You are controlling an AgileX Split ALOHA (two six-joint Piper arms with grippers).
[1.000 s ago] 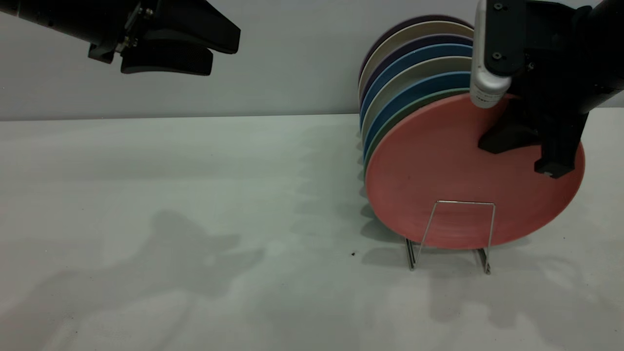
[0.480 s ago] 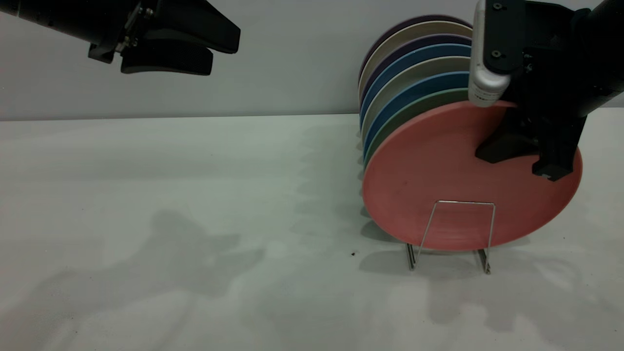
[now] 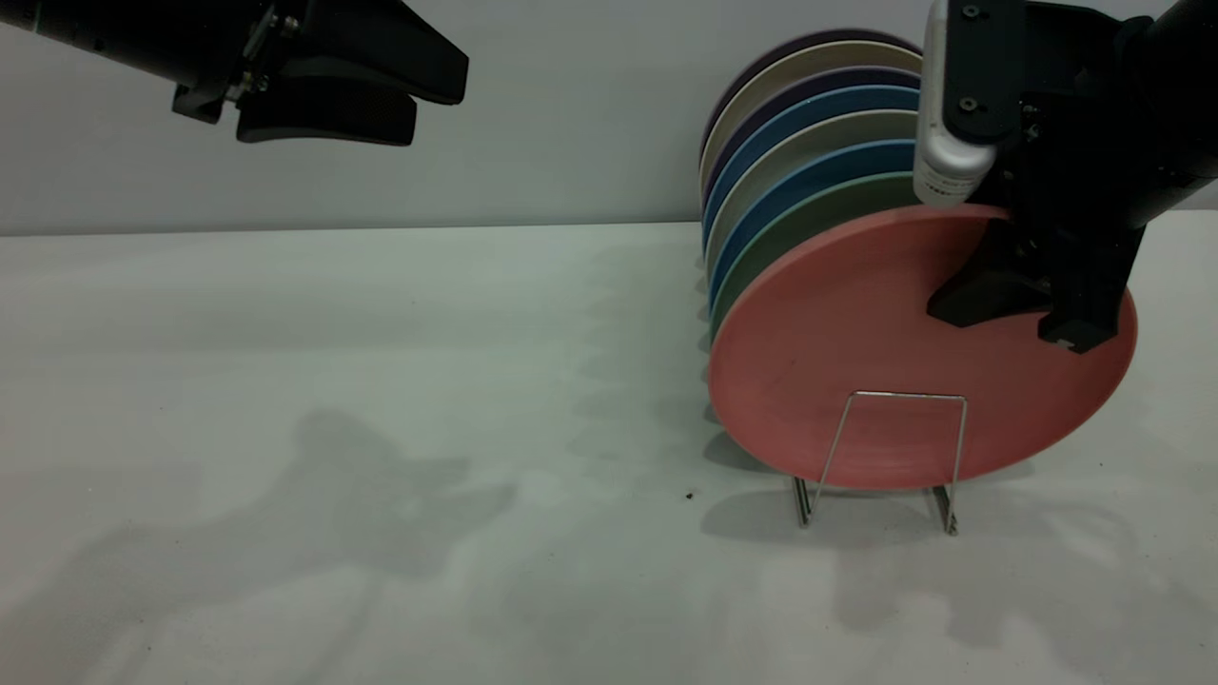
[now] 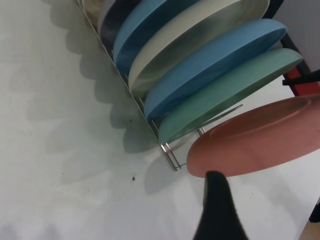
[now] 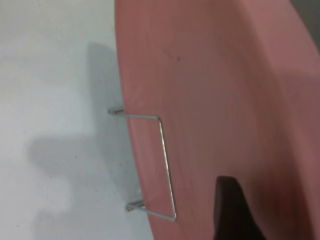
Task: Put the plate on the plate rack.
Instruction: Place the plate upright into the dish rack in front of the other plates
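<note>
1. Right end effector (image 3: 1032,314) is part open at the upper right of the round matte salmon-pink plate (image 3: 856,333), both fingers in front of its face.
2. Pink plate sits at the front of the thin silver wire plate rack (image 3: 899,447), behind the front squared loop. Its lower edge is down at the rack base, and it leans forward, away from the teal-green plate (image 3: 809,214) next in line.
3. Versus 1.0 s ago: the plate's top edge is lower and tipped further forward, so more of the teal-green plate shows above it. The end effector has dropped slightly with it. Versus 0.5 s ago: only a small extra tilt.
4. Left wrist view: pink plate (image 4: 260,140) is just beside the teal-green plate (image 4: 230,95), a narrow gap between them at the bottom. They don't touch higher up.
5. Right wrist view: front rack loop (image 5: 157,165) crosses the plate's lower face (image 5: 215,85).
6. Behind the teal-green one, blue plates (image 3: 809,109), cream ones and a dark purple one stand stacked in the rack, unchanged.
7. Left end effector (image 3: 381,90) hangs high at far left over the grey tabletop (image 3: 333,381), fingers slightly spread, holding nothing, same spot as before.
</note>
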